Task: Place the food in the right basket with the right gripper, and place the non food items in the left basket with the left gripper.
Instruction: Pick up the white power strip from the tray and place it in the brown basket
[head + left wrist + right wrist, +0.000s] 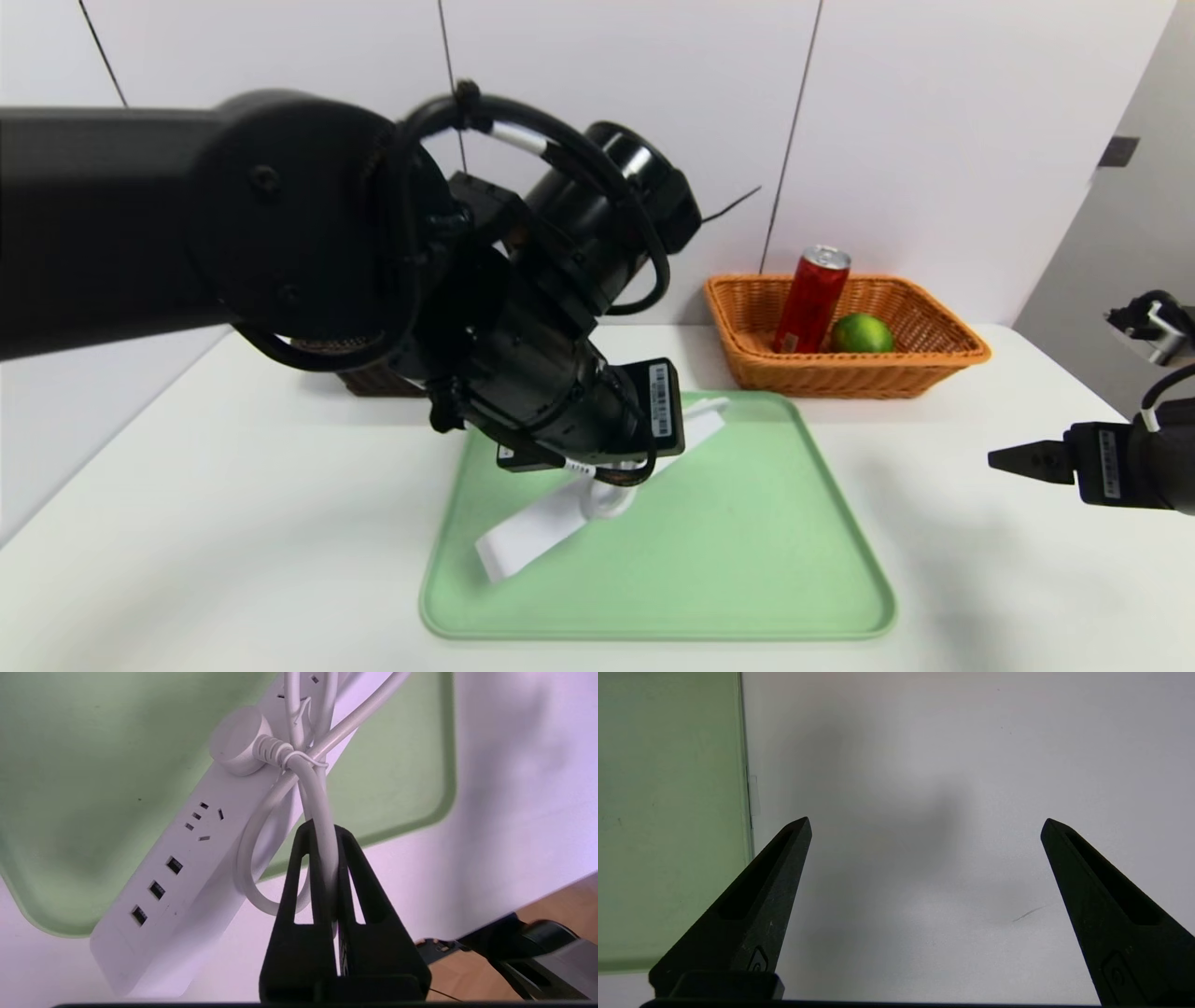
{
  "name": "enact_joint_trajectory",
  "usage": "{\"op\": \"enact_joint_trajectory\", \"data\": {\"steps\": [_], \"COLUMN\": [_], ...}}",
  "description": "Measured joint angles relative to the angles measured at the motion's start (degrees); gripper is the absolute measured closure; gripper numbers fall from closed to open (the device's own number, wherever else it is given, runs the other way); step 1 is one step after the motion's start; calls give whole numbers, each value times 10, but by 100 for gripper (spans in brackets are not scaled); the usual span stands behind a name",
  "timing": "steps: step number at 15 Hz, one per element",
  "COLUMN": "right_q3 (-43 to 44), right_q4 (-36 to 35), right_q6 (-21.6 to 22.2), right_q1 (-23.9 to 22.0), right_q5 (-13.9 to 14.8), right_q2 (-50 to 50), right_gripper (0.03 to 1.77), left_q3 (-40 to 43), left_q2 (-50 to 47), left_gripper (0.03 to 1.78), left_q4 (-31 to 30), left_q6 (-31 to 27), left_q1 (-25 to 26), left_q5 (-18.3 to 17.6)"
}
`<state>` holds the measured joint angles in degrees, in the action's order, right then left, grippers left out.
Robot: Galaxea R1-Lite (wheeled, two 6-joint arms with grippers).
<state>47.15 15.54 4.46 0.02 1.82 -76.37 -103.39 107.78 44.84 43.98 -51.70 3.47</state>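
Observation:
A white power strip point(532, 537) hangs tilted above the green tray point(747, 560), one end low over the tray. Its bundled white cable point(322, 812) is pinched between the fingers of my left gripper point(323, 830), which is shut on it. In the left wrist view the power strip point(177, 868) shows its sockets and USB ports. The right basket point(934, 359), orange wicker, holds a red can point(810, 299) and a green lime point(861, 333). A dark corner of the left basket point(373, 381) shows behind my left arm. My right gripper point(926, 823) hovers open over bare table, right of the tray.
The white table point(233, 485) ends at a white panelled wall behind the baskets. My left arm blocks much of the head view's left half. The tray edge point(745, 812) lies beside my right gripper.

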Motion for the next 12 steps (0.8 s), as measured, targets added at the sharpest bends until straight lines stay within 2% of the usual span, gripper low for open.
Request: {"op": "enact_joint_trajectory", "data": {"steps": [2,6,8,12], "right_q3": [0,1,0,1], "right_q4": [0,0,0,-1], "right_q6": [0,0,-1,-4], "right_q1": [0,0,0,0], "right_q5": [0,1,1,1], "right_q2": [1,2,2,1], "right_gripper": [10,10,10,10], "left_q3": [-36,-82,-90,-93], "left_q2": [-6,-21,-36,-79], "left_gripper": [171,171,171,171], "left_q4": [26,37,30,-9], "left_q6": [1,1,1,-27], "left_q1": [0,-2,-2,-1], "left_q5": [-9,-25,-40,-42]}}
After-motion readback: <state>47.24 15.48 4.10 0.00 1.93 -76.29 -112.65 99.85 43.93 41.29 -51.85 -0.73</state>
